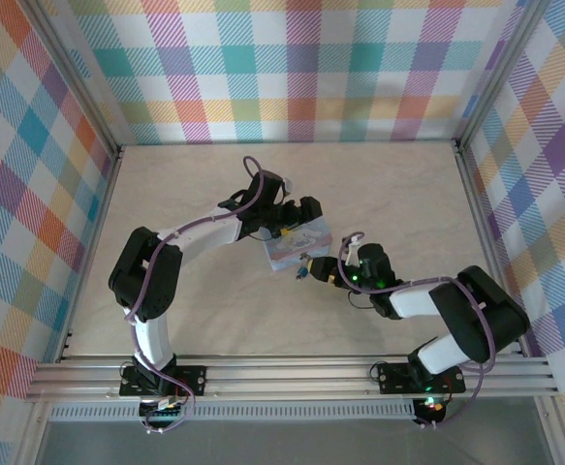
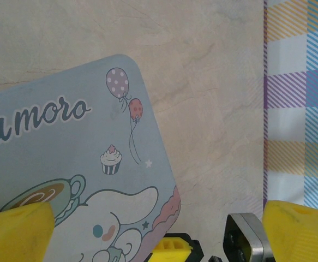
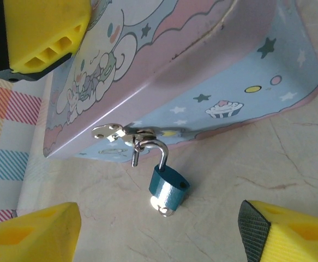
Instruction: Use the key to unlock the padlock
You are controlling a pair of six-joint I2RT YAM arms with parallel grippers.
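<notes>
Tabletop (image 1: 214,184): L gripper (image 2: 159,232) angled down, spread over tin (image 2: 66,158); R gripper (image 3: 161,234) low, apart, flanking padlock (image 3: 168,188).

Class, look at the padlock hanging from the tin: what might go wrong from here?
1. The padlock hangs loose from the tin between the fingers of the open right end effector; closing could knock it swinging instead of gripping it.
2. The left end effector is open over the tin, not clamping it, so a push might slide the tin.
</notes>
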